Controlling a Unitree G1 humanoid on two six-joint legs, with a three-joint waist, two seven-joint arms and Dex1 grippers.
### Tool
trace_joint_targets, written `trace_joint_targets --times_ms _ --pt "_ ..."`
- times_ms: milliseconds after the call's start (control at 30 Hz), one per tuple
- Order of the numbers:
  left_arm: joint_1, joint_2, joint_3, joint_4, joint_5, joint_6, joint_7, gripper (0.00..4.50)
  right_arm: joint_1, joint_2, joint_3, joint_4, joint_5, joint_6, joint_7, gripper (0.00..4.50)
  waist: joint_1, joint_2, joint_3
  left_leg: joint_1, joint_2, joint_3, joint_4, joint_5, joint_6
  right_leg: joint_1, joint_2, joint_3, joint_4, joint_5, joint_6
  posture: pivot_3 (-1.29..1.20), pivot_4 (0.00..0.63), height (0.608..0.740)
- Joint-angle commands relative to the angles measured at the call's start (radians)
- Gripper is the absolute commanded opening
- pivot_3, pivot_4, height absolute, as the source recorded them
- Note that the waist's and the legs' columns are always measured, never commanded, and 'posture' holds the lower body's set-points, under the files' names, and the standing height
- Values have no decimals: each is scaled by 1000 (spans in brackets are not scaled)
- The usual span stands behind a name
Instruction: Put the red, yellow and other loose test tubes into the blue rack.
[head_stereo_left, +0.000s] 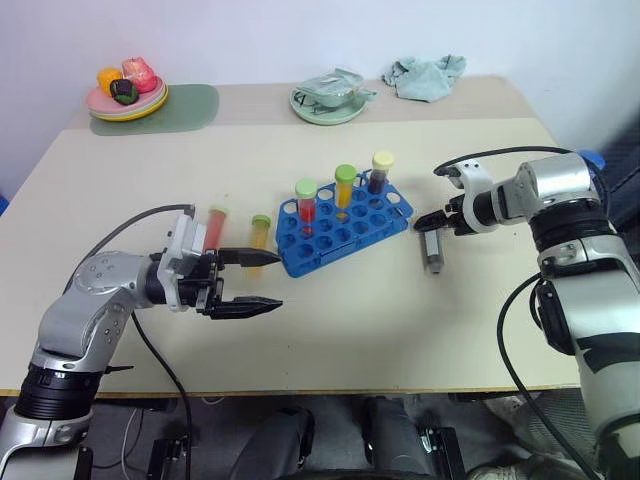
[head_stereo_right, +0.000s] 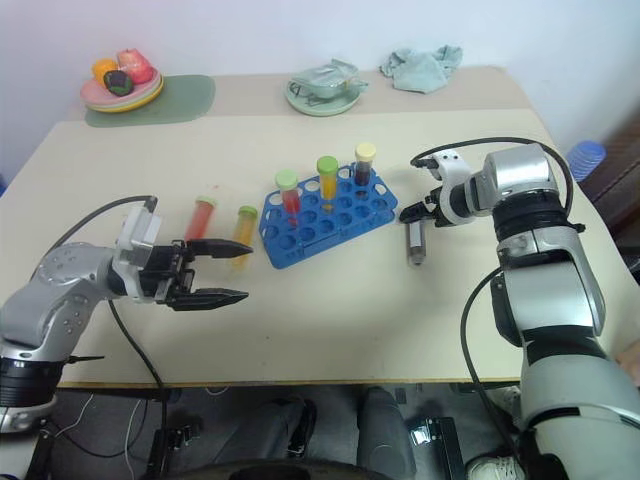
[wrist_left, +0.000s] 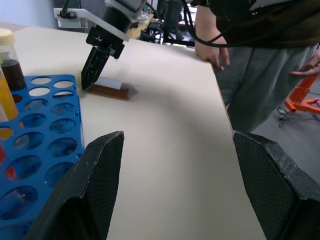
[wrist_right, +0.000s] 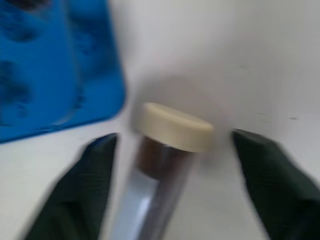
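The right gripper is down at the table, with its two black fingers standing apart on either side of the cream cap end of a brown tube that lies flat — they are not squeezing it. This tube sits just beside the rack's right edge, at about 4 o'clock from it. The left gripper hovers over the table, pointing sideways with its fingers wide apart and nothing in them. The blue rack stands near the middle of the table, holding three upright tubes. Two loose tubes lie at about 9 o'clock from the rack — a yellow tube close to it and a red tube farther out. In front of the rack, toward the near edge, the table is bare and roomy.
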Motion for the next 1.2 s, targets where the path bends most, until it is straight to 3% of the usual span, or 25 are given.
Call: trace_joint_targets --times_ms 33,67,233,400,500,600,700,800,1000,1200 --pt "11 8 29 -35 -4 -12 8 3564 19 23 56 9 -55 -18 48 1575 -4 0 -1 0 0 0 0 0 0 0 0 0 0 0 0 0 150 740" --pt "13 8 30 -34 -2 -15 9 3564 29 22 70 -8 -64 -19 66 1262 -9 -1 -1 0 1 0 0 0 -1 0 1 0 1 0 0 0 150 740" --pt "20 10 35 -24 3 -26 9 3564 93 -7 98 -155 -95 -21 109 1261 -10 -2 -2 0 4 0 0 1 -2 0 3 0 1 1 -1 0 150 740" --pt "31 17 52 -20 1 -29 10 3564 226 -116 32 -551 -49 46 134 1261 9 -1 -1 -1 4 0 0 1 -2 -1 3 -1 0 1 -1 0 150 740" --pt "39 23 65 -13 2 -29 10 3564 323 -145 -133 -828 26 97 113 1261 18 -1 -1 -3 4 -2 -1 0 -1 -2 3 -2 -2 1 -1 0 150 740" --pt "42 25 72 0 7 -32 8 3564 386 -67 -367 -1019 119 118 67 1261 11 1 0 -4 4 0 -1 0 -1 -3 3 -1 -2 1 -1 0 150 740" --pt "40 28 78 13 6 -32 2 3564 420 31 -494 -1118 174 61 4 1261 10 1 0 -1 5 2 -2 0 -1 -2 4 0 -1 1 -1 0 150 740" --pt "18 22 69 43 15 -37 1 3564 475 206 -563 -1177 195 -208 -72 1261 10 0 0 0 7 3 -2 1 -3 -1 6 0 -1 3 -3 0 150 740" --pt "11 33 79 78 20 -50 -13 3564 513 406 -536 -1062 135 -629 -201 1261 8 1 0 0 8 4 -1 2 -4 -2 9 1 -1 6 -4 0 150 740" --pt "34 41 109 64 13 -40 10 3564 536 458 -498 -853 73 -970 -225 1261 -6 1 0 1 9 4 -1 2 -4 -2 12 1 0 6 -5 0 150 740"
